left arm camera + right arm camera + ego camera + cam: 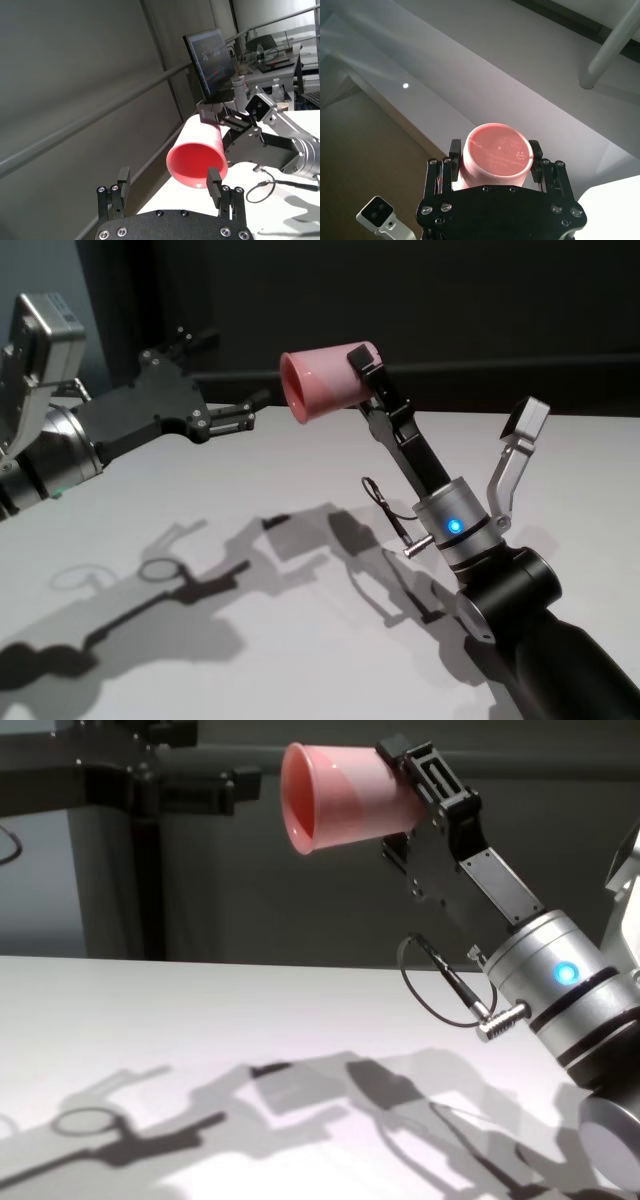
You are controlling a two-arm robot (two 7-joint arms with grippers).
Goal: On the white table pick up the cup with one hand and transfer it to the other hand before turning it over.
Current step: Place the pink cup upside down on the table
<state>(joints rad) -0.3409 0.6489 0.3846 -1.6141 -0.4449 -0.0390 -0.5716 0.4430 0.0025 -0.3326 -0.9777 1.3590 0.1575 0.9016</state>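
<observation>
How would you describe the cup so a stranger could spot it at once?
Above the white table, follow the blue-lit right arm up to the right gripper. Its jaws clamp the cup near the base, tipped sideways, mouth toward the open left gripper. It is the only salmon-pink thing there.

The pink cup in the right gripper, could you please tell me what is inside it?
Nothing shows inside the cup: the left wrist view looks into its open mouth at bare pink wall. The right gripper holds it near its base; the deepest part is shaded. The left gripper is open nearby.
</observation>
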